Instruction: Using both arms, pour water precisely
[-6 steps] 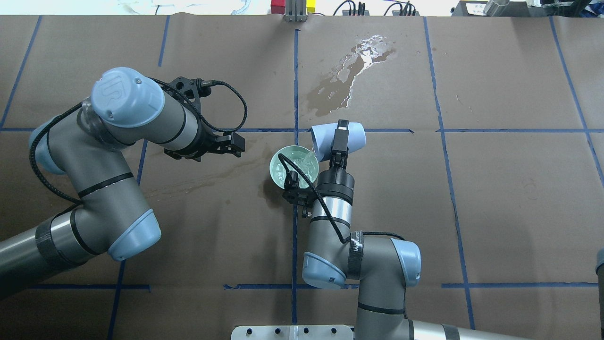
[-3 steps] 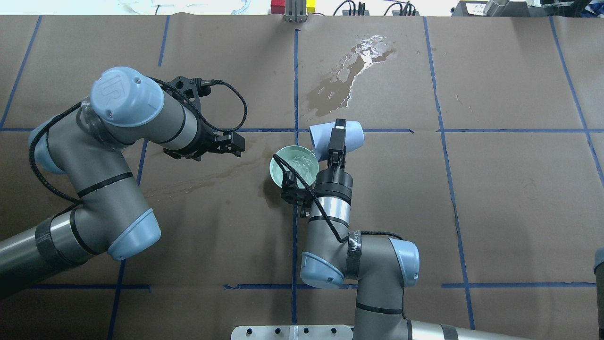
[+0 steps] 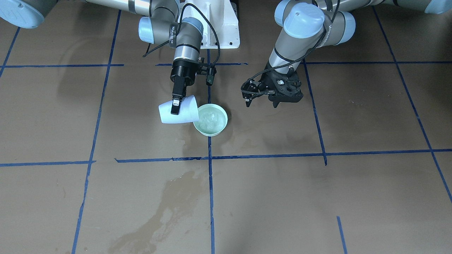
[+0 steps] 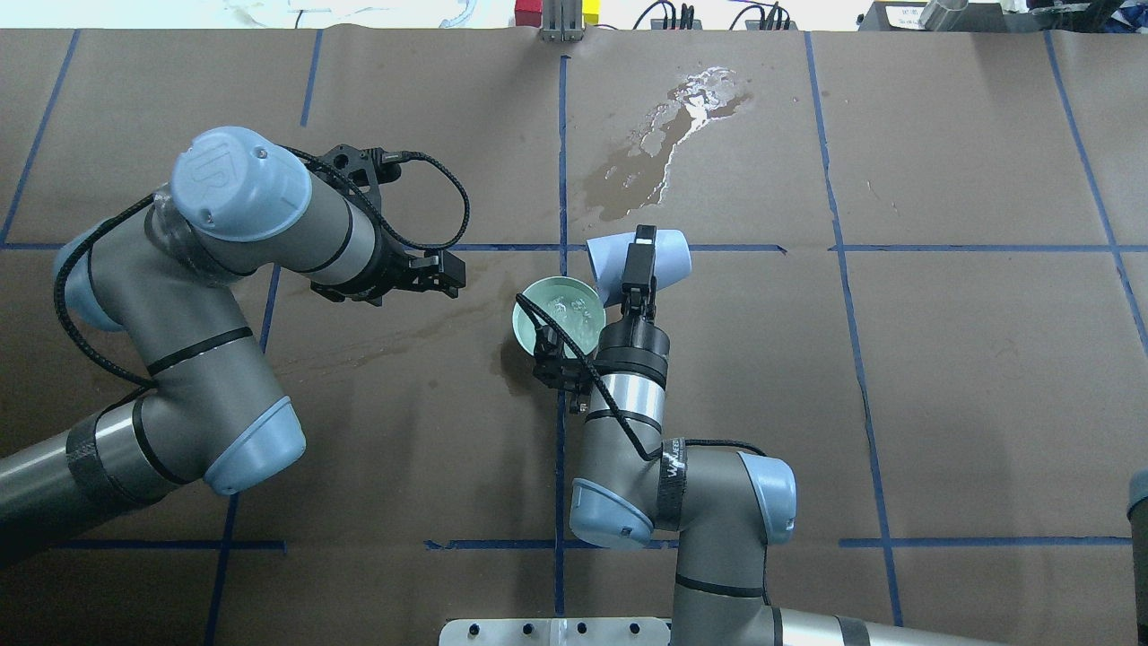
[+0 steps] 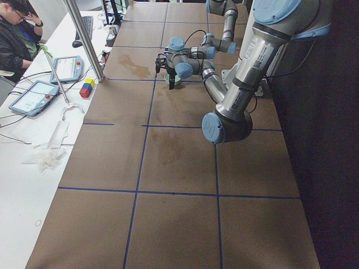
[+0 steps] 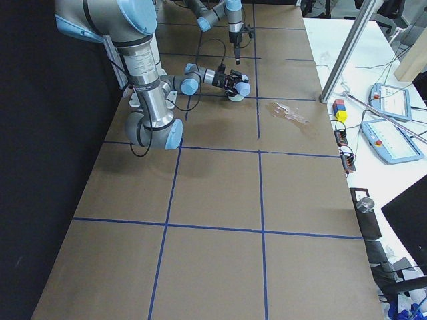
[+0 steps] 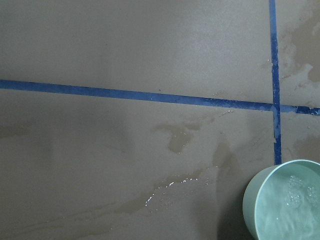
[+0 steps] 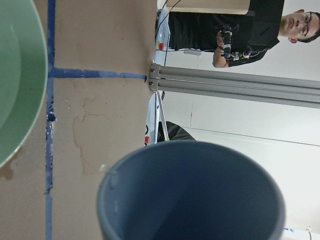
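My right gripper [image 4: 639,262] is shut on a pale blue cup [image 4: 674,256], held on its side with its mouth over the right rim of a mint-green bowl [image 4: 529,309]. The bowl stands on the table and holds clear, bubbly water [image 4: 574,318]. In the front view the cup [image 3: 185,113] tips toward the bowl [image 3: 219,131]. No stream shows at the cup's lip. My left gripper [image 4: 446,273] hangs open and empty left of the bowl. The left wrist view shows the bowl's rim [image 7: 250,200] and its water [image 7: 295,210]. The right wrist view looks along the cup [image 8: 190,195].
A glinting spill [image 4: 668,139] lies on the brown paper beyond the cup. Damp stains [image 4: 377,345] run left of the bowl. A metal post [image 4: 560,22] stands at the far edge. An operator [image 5: 17,22] sits by tablets [image 5: 33,95] at the far side.
The thin stream from the cup into the bowl seen a second ago no longer shows. My right arm and the cup have shifted slightly left. My left arm has not moved.
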